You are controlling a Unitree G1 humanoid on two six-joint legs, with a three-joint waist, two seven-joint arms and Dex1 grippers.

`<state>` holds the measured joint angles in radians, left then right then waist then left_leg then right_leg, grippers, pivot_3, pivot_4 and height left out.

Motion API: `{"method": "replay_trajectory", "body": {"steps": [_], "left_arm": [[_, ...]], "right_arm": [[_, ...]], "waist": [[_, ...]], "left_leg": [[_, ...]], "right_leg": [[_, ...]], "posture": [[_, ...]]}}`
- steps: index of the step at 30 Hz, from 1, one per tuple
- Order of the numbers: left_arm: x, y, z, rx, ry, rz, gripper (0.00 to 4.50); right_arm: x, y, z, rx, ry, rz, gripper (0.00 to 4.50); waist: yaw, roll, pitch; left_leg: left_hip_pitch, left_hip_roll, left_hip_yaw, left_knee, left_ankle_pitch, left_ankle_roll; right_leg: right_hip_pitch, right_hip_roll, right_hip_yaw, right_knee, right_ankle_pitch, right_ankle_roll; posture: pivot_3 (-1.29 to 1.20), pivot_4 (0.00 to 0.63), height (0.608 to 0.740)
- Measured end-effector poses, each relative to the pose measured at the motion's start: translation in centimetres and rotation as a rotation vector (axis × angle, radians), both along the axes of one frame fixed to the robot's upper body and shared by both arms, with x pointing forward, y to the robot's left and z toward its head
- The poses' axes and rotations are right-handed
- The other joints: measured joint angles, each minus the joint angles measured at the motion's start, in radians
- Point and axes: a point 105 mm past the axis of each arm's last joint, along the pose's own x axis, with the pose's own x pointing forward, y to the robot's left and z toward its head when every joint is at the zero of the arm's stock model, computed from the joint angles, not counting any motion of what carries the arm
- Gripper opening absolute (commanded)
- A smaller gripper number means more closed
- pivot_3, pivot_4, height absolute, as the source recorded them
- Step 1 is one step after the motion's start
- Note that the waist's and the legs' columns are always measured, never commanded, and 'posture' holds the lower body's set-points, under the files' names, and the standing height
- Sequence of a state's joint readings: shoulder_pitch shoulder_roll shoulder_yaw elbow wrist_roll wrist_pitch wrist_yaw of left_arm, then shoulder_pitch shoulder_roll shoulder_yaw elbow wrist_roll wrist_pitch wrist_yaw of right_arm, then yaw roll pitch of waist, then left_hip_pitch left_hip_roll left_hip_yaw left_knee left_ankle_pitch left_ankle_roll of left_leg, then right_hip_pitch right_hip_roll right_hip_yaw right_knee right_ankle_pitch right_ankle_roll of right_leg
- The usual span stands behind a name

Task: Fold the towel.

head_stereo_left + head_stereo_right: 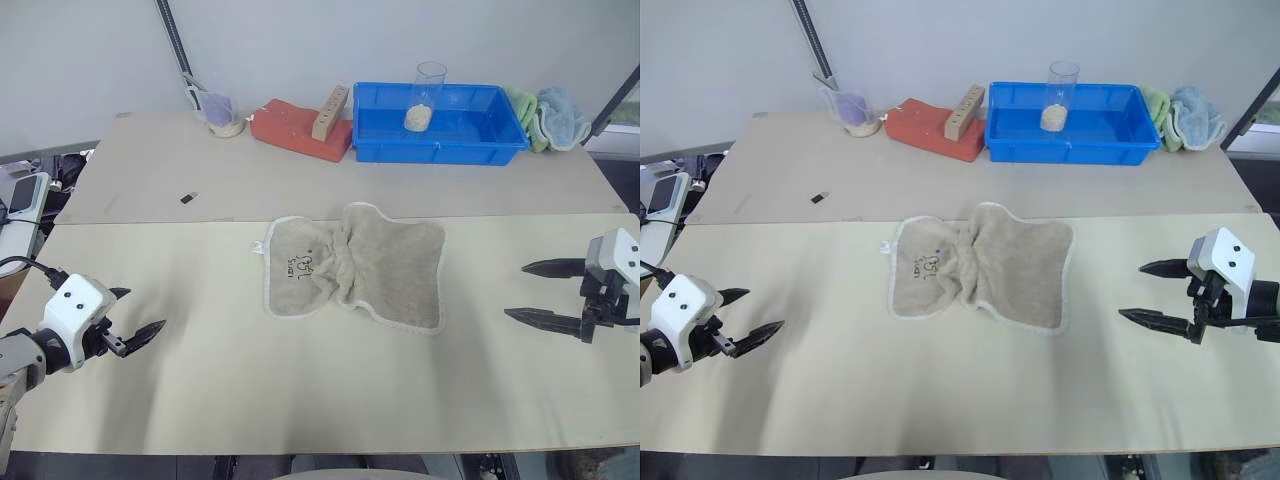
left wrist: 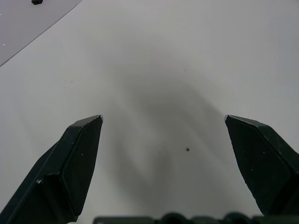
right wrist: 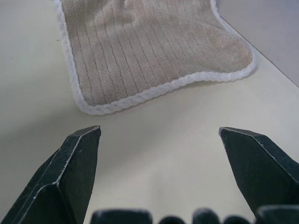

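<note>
Both my grippers, left and right, hang wide open and empty over the pale wooden table, flanking the beige-grey terry towel with white stitched edging, which lies bunched mid-table. I'd flatten that centre pucker first, then pinch matching corners. Bare table all round; blue plastic bin well behind.

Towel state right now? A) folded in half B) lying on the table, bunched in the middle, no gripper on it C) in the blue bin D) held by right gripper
B: the towel lies puckered at its centre, with the left gripper and right gripper open and apart from it.
</note>
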<state>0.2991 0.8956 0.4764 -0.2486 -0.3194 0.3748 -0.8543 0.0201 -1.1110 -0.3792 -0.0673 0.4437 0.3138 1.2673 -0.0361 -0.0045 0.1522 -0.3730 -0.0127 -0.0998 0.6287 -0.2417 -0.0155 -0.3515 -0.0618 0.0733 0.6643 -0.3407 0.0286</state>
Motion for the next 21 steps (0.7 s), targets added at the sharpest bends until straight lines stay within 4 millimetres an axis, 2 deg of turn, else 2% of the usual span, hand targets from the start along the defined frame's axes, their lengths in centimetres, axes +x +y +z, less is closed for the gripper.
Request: {"method": "replay_trajectory", "body": {"steps": [11, 17, 21], "left_arm": [[0.0, 0.2, -0.3, -0.028, 0.001, -0.002, 4.50], [0.5, 0.3, 1.2, -0.059, -0.095, -0.032, 4.50], [0.4, 0.6, 1.1, -0.053, -0.100, -0.036, 4.50]], "right_arm": [[0.0, 0.3, -0.1, 0.003, 0.004, 0.017, 4.47], [0.1, 0.4, -0.1, 0.005, -0.002, 0.022, 4.47], [0.1, 0.4, -0.1, 0.007, -0.002, 0.022, 4.47]], "waist": [[0.000, 0.000, 0.000], [0.000, 0.000, 0.000], [-0.001, 0.000, 0.000]], "left_leg": [[0.000, 0.000, 0.000, 0.000, 0.000, 0.000], [0.000, 0.000, 0.000, 0.000, 0.000, 0.000], [0.000, 0.000, 0.000, 0.000, 0.000, 0.000]], "right_leg": [[0.000, 0.000, 0.000, 0.000, 0.000, 0.000], [0.000, 0.000, 0.000, 0.000, 0.000, 0.000], [0.000, 0.000, 0.000, 0.000, 0.000, 0.000]], "posture": [[0.00, 0.150, 0.740], [0.00, 0.150, 0.740], [0.00, 0.150, 0.740]]}}
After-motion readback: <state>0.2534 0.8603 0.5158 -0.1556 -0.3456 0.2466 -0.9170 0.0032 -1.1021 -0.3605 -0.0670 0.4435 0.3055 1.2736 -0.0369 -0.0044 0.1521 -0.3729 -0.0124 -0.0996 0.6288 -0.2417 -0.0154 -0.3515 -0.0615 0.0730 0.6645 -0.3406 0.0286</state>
